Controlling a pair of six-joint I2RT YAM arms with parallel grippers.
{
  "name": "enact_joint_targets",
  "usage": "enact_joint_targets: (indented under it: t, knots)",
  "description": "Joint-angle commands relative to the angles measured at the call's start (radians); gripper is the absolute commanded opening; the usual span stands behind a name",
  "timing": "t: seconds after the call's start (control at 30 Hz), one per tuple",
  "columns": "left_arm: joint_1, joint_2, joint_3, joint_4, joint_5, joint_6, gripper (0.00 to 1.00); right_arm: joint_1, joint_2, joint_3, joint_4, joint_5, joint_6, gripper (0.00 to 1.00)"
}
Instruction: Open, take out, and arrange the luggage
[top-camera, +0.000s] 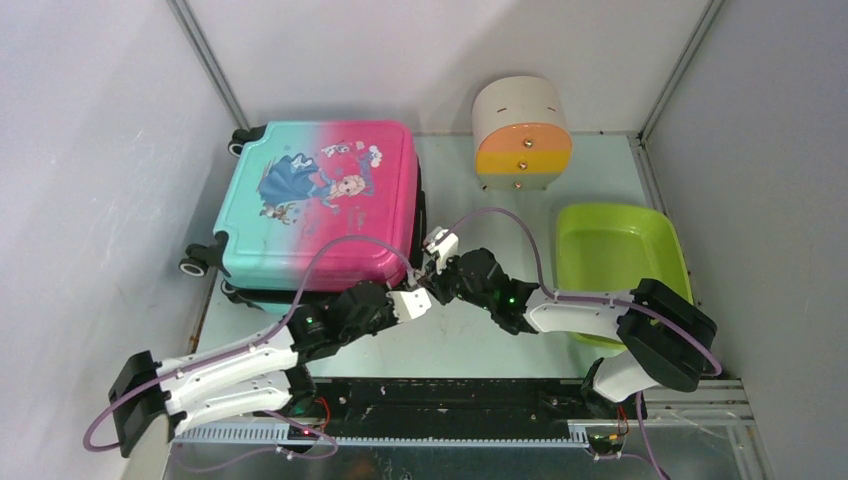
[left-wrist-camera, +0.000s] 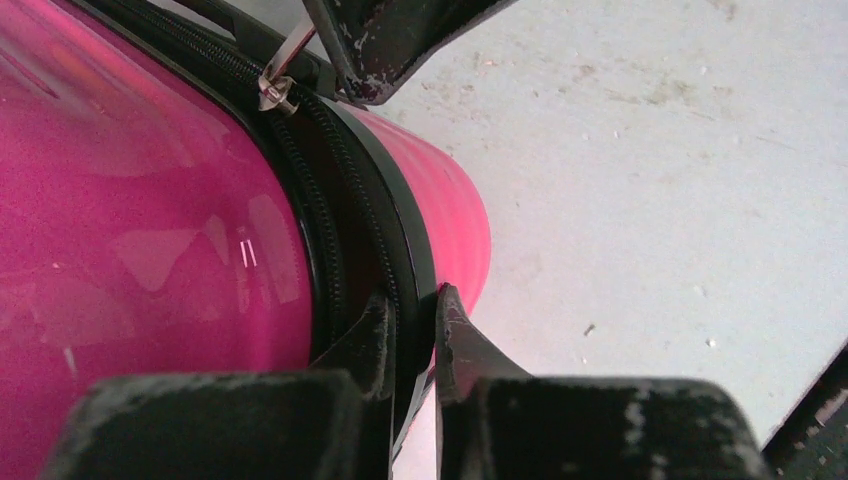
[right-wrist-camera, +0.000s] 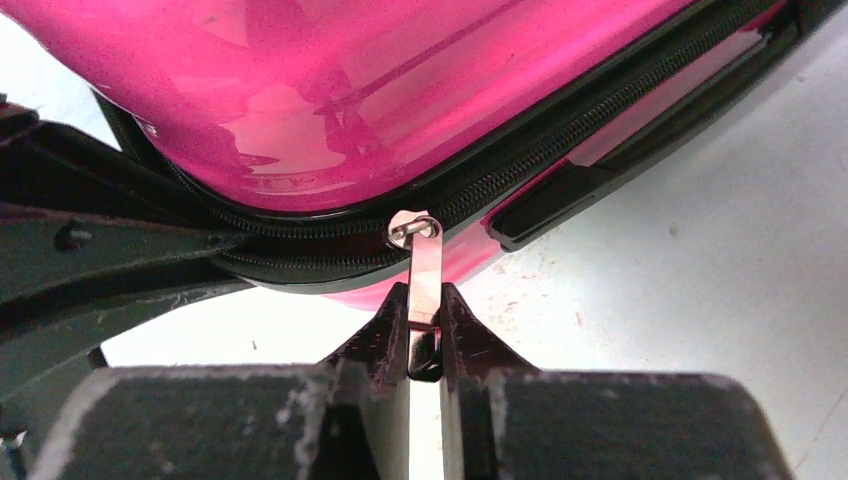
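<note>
Holding: the right gripper (right-wrist-camera: 424, 325) has its two fingers shut tight on the flat silver zipper pull (right-wrist-camera: 426, 268).
Left gripper (left-wrist-camera: 412, 335): the fingers are close together, one on each side of the black rim (left-wrist-camera: 398, 225), and they pinch it.
Luggage (top-camera: 315, 205): it lies flat on the table (top-camera: 450, 345) with the lid down and the princess picture facing up. Its pink corner is right in front of both grippers. Its teal end is far off to their left.
Zipper pull: it sticks straight out from the zipper line toward the right gripper.
Both grippers: their tips are near each other at the same pink corner. The left one is a bit closer to the robot.
Green tray (top-camera: 566, 250): it is to the right of the right gripper, well apart.
Round box (top-camera: 520, 135): it is past the right gripper, farther back and a little to the right.
</note>
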Motion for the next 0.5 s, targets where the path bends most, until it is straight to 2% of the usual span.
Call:
enact_joint_targets:
  t: [0.0,0.13,0.47]
  knots:
    - [0.019,-0.1,0.035,-0.208,-0.018,-0.046,0.0,-0.074,-0.115,0.053,0.214,-0.007,-0.047,0.0]
    - [0.019,-0.175,0.02,-0.229,0.057,-0.029,0.0,-0.165,-0.094,0.061,0.276,-0.091,-0.065,0.0]
    - [-0.006,-0.167,0.057,-0.304,0.209,0.023,0.0,-0.295,0.032,0.174,0.282,-0.165,-0.089,0.0]
